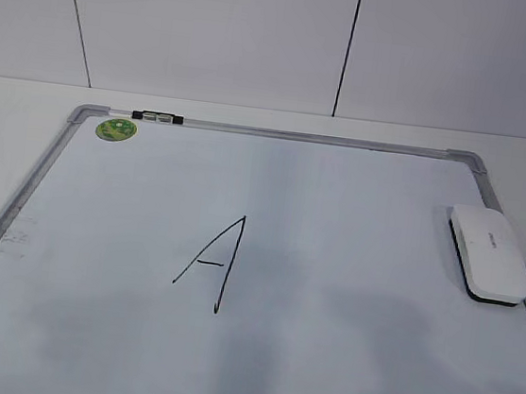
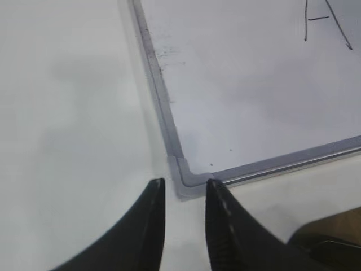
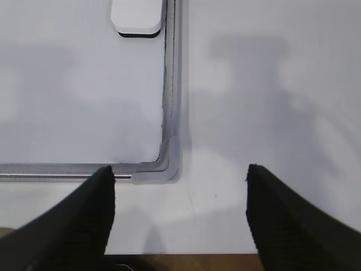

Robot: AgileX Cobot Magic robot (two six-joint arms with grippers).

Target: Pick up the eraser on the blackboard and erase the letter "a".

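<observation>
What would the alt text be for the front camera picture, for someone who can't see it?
A white blackboard with a grey frame lies flat on a pale table, a tall handwritten capital "A" in black marker near its middle. A white eraser rests on the board by its right edge, and a round green sticker sits in the far left corner. No robot arm shows.

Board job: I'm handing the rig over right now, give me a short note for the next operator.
Left claw: empty, narrowly open, over the board's near left corner.
Right claw: empty, wide open, at the near right corner.
Eraser: flat on the board by its right edge, untouched.
Only a capital A shows mid-board; no small "a" is visible.
Done: nothing. Left: grasp eraser, erase the letter.
</observation>
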